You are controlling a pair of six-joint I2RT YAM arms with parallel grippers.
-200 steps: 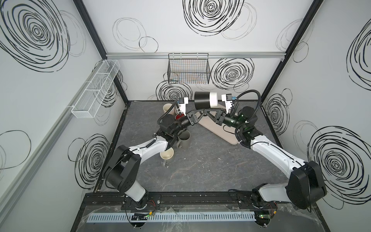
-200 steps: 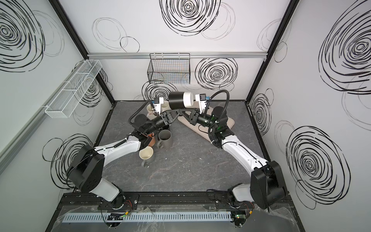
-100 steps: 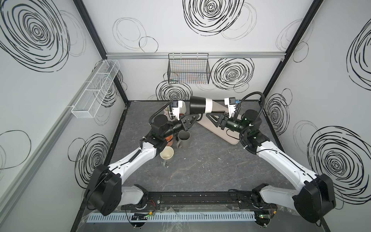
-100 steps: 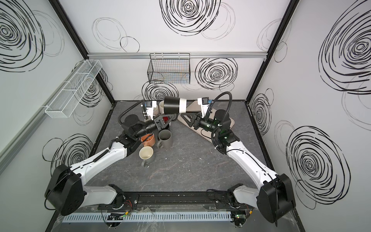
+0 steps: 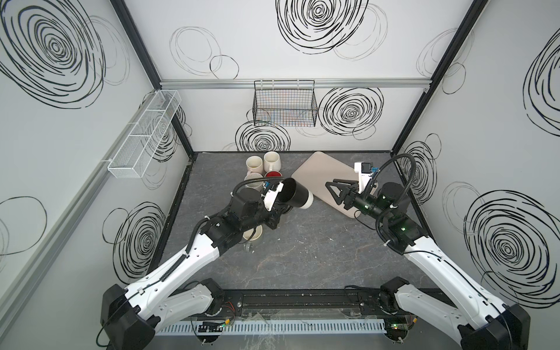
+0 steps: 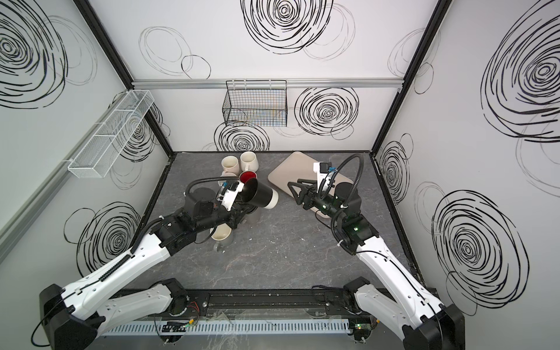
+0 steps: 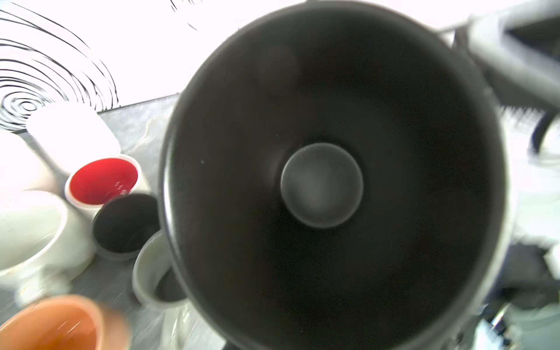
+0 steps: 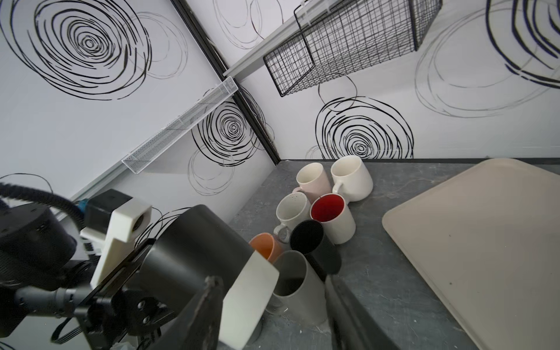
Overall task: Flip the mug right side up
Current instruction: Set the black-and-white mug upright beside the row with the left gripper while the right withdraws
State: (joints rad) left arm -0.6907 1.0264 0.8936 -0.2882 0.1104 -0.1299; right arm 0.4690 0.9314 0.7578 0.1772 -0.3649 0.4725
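Grey tabletop is ringed by swirl-marked walls; the mug is held aloft over the other mugs toward the back edge, clamped near its rim by the left gripper; its long axis is tilted, mouth higher and toward the left arm, pale base lower and toward the right gripper; those jaws are spread, empty, well apart above the tray; the left arm is stretched forward; a wrist roll is judged needed.
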